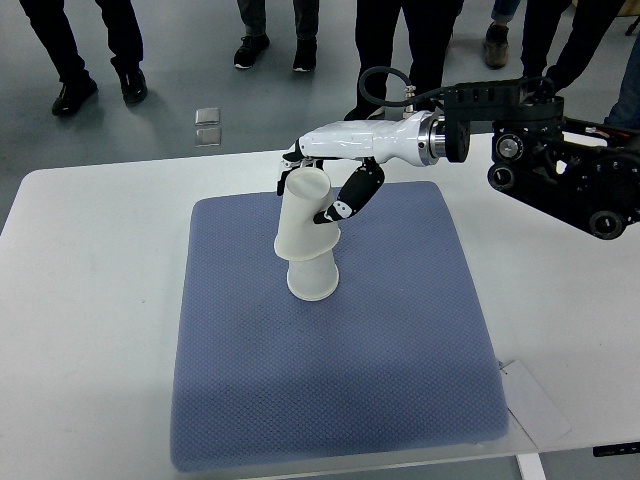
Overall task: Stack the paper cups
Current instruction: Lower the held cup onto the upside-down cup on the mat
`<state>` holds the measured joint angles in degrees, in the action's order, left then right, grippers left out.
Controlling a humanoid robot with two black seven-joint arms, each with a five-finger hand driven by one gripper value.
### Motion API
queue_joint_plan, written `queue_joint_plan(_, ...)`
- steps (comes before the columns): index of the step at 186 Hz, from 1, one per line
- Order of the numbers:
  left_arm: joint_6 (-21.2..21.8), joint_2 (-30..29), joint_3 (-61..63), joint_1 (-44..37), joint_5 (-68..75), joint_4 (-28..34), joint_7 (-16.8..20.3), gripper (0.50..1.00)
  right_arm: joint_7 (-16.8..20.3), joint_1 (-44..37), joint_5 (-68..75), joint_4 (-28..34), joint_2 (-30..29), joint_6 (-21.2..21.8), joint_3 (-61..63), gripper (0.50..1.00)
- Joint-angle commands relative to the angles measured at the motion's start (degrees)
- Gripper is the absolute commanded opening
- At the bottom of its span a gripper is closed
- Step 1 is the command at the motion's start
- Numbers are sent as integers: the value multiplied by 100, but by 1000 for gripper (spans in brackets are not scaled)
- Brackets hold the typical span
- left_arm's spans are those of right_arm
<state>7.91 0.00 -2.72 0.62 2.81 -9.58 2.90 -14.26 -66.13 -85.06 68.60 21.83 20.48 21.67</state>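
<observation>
Two paper cups are on my screen, both inverted, mouth down. Nearest me is the front edge of the white bench (90, 400), carrying a blue-grey mat (330, 380) that covers most of its middle. Near the mat's middle, a little toward its far edge, stands the lower cup (313, 278), its rim resting on the fabric. The upper cup (302, 215) sits over it, tilted, its closed base leaning toward the left and away from me, so the pair is not seated squarely. The right hand (335, 175) has its fingers curled around the upper cup near its base, gripping it; a dark fingertip (335, 211) presses the cup's right side. Its white forearm runs right to black arm links at the picture's edge. Beyond the bench, on the grey floor, I see the legs and shoes of several standing persons (270, 40).
</observation>
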Motion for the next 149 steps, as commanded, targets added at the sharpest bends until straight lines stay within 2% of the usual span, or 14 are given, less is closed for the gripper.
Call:
queue_joint_plan(1,0,0,0,0,0,0,0,1000,20,4,-10,-30,-3,-35,-58,500)
queue_joint_plan(63,0,0,0,0,0,0,0,1000,20,-49,-72,-39,6,-140,-172,500)
queue_joint_plan(149,0,0,0,0,0,0,0,1000,20,-146,-19,5,58,-8,-154,500)
